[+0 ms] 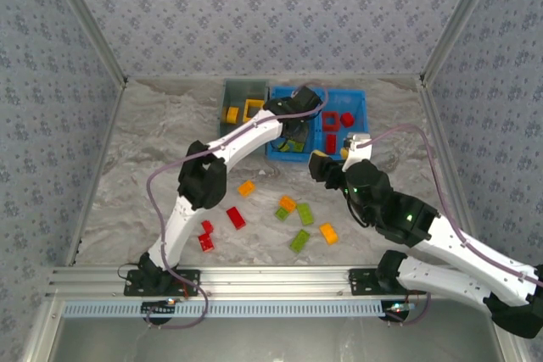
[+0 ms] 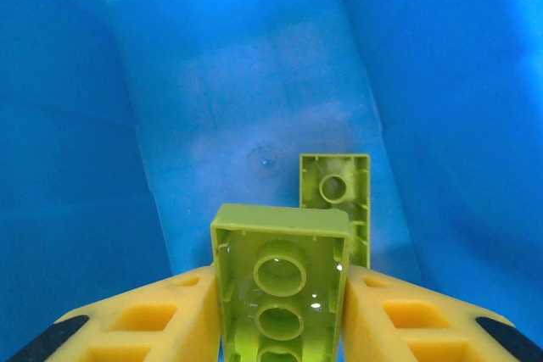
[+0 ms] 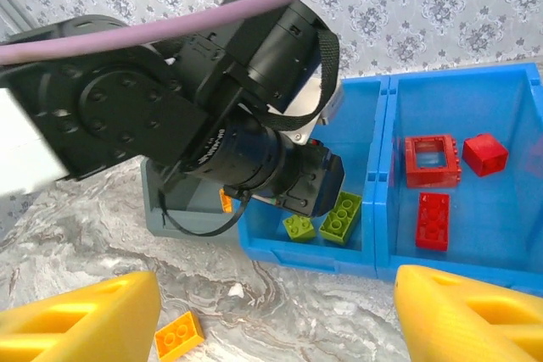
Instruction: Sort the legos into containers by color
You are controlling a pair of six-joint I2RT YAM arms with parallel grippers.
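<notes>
My left gripper [image 2: 280,303] hangs inside the left compartment of the blue bin [image 1: 366,99], shut on an olive-green brick [image 2: 280,281] held underside up. A second green brick [image 2: 335,201] lies on the bin floor beyond it. Seen from the right wrist, two green bricks [image 3: 341,216] sit in that compartment, while a red frame [image 3: 433,160] and red bricks [image 3: 433,220] fill the right one. My right gripper [image 3: 276,328] is open above the bare table in front of the blue bin, with an orange brick [image 3: 178,335] near its left finger. The grey bin [image 1: 246,86] holds yellow pieces [image 1: 254,108].
Loose bricks lie on the marble table between the arms: orange [image 1: 246,187], red [image 1: 236,217], two more red [image 1: 205,236], three green [image 1: 305,214] and two more orange [image 1: 328,233]. The left arm's black wrist [image 3: 229,108] reaches over the grey bin and the blue bin's left side.
</notes>
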